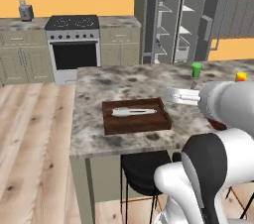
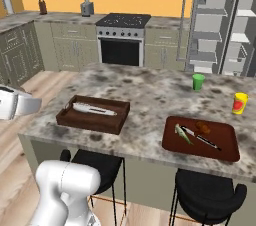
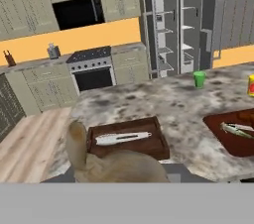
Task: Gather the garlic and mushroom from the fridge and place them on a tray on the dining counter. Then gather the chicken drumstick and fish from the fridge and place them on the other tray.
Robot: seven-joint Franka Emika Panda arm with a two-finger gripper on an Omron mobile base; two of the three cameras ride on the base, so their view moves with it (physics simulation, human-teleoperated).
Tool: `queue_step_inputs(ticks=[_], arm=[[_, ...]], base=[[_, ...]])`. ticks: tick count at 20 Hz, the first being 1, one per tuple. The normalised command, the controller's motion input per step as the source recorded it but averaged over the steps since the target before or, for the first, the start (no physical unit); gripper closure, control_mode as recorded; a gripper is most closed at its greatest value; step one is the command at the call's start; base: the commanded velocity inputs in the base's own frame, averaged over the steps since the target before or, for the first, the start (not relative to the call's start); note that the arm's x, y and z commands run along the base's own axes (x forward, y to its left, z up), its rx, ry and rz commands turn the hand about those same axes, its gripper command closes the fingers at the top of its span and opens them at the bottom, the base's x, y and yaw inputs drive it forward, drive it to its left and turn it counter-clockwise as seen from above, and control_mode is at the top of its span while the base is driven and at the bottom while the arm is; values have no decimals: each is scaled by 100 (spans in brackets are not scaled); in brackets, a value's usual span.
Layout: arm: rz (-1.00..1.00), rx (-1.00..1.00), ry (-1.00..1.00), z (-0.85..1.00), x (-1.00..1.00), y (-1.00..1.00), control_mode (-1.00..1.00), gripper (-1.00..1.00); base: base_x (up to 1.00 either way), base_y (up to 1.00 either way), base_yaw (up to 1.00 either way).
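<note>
- Nearest to us in the hand view: pincer [image 3: 124,168] clenched on the chicken drumstick [image 3: 106,161] — tan meat w/ bone end poking up at left.
- Just past it, the other tray [image 2: 92,115] sits on the dining worktop [image 2: 150,90] near the front edge; a pair of tongs lies lengthwise inside.
- To the right on the same worktop, well apart: the tray [image 2: 200,137] w/ a few small items on it — too small for us to name.
- Further back on the worktop: green cup [image 2: 198,81] & yellow cup [image 2: 240,103].
- Two black stools [image 2: 100,165] under the near edge.
- Far wall: stove [image 2: 122,37], then the fridge [image 2: 220,25] w/ doors open, white shelves showing.
</note>
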Motion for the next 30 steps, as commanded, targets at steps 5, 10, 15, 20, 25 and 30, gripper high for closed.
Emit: queue_step_inputs(ticks=[5, 10, 15, 20, 25, 30], arm=[[0, 9, 31, -24, 100, -10, -100, 100], [1, 1, 44, -61, 100, -1, -100, 100], [1, -2, 27, -62, 48, 3, -100, 100], [0, -7, 3, -67, 59, 24, -100, 100], [0, 0, -1, -54, 84, 16, -100, 100], [1, 0, 0, -29, 63, 9, -100, 100]], base=[[0, 0, 0], [0, 0, 0], [0, 0, 0], [0, 0, 0], [0, 0, 0], [0, 0, 0]])
